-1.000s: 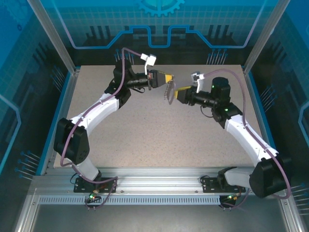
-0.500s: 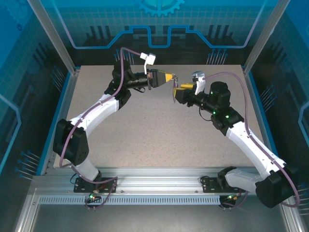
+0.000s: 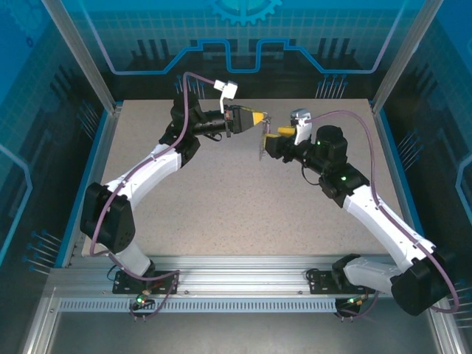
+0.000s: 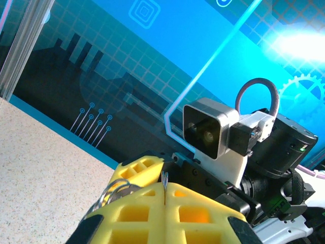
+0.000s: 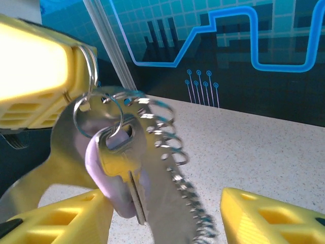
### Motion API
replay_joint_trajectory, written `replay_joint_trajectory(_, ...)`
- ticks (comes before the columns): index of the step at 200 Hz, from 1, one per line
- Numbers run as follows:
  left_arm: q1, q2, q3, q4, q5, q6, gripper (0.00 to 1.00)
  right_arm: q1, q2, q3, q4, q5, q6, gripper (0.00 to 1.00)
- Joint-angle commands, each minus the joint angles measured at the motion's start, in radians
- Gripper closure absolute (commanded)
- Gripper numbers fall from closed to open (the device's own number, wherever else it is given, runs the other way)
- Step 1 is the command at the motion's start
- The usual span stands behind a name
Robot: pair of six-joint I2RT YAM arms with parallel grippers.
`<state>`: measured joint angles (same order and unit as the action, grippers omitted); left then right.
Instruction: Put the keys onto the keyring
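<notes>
1 key [image 5: 123, 170] on keyring [image 5: 161, 189], clamped in L gripper [image 3: 262, 119]; R gripper [image 3: 268, 143] jaws apart; table [image 3: 221, 214] edges well clear.

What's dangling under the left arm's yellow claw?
From the shut left gripper hangs the keyring with its coiled chain, and the lilac-headed key in front. The key hides part of the keyring behind it.

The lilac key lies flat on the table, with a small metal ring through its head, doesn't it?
Not on the table: the lilac key hangs in the air, with a small metal ring through its head, dangling from the shut left gripper. The right wrist view shows it.
</notes>
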<state>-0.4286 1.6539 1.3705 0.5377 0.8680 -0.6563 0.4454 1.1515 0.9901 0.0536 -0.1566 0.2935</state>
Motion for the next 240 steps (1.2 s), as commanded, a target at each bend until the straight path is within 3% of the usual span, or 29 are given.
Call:
replay_joint_trajectory(1, -0.009, -0.048, -0.01, 0.048, -0.001, -0.011, 1.0, 0.021, 0.017, 0.04, 0.019, 0.024, -0.025, 0.41)
replay_joint_trajectory(126, -0.012, -0.046, -0.015, 0.04, -0.006, 0.002, 1.0, 0.039, 0.0, 0.038, 0.041, 0.094, -0.053, 0.42)
replay_joint_trajectory(240, -0.012, -0.04, -0.019, 0.04, -0.011, 0.005, 1.0, 0.039, -0.06, 0.004, 0.004, 0.11, -0.086, 0.35)
